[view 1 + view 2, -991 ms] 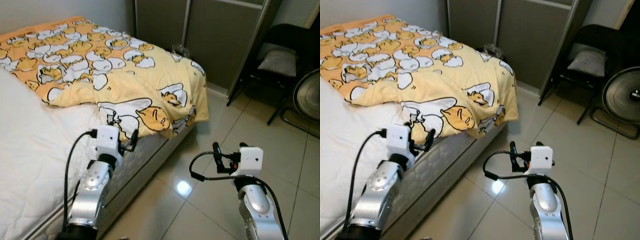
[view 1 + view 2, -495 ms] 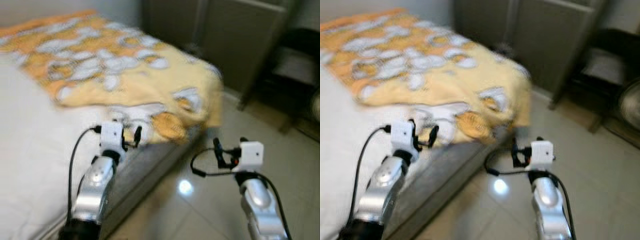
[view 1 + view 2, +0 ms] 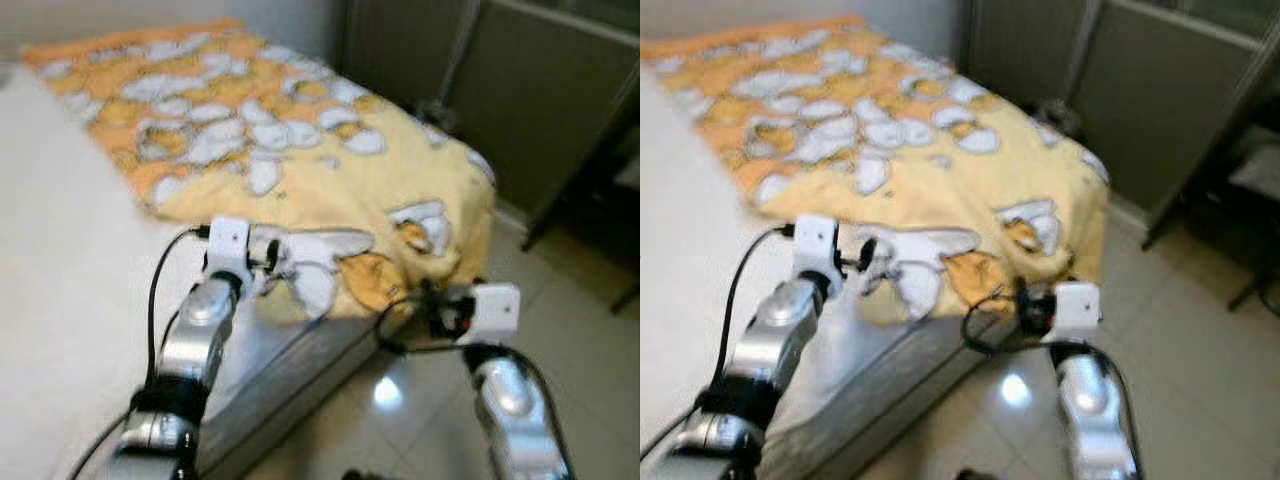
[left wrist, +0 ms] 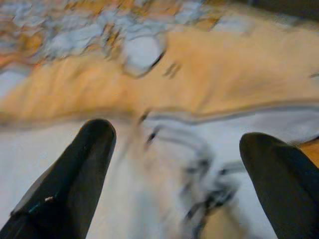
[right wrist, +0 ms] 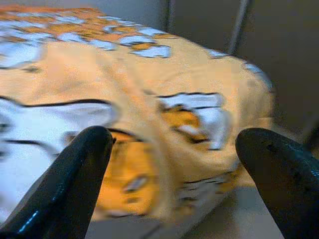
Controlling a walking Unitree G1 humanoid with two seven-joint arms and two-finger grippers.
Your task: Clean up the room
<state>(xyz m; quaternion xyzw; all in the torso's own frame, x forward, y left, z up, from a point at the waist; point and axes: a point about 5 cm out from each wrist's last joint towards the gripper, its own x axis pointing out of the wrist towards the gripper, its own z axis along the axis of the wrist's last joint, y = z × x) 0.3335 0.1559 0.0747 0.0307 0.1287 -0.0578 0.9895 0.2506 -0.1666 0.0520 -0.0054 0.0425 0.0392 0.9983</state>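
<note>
Here, blanket (image 3: 300, 160): rumpled, corner overhanging the bed (image 3: 70, 300) toward 4 o'clock.
Left gripper (image 3: 268, 255): fingers spread, empty, at blanket's edge, likely to grab.
Right gripper (image 3: 432, 305): spread, empty, facing the overhang.

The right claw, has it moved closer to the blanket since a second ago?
Yes. The right claw now sits at the hanging blanket edge by the bed corner; earlier it hovered over open floor tiles, clearly apart.

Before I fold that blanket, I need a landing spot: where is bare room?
The bare white mattress beside the yellow cartoon-print blanket, and the glossy tiled floor past the bed corner. Crowded: the blanket's hanging edge, where the left gripper and right gripper reach.
</note>
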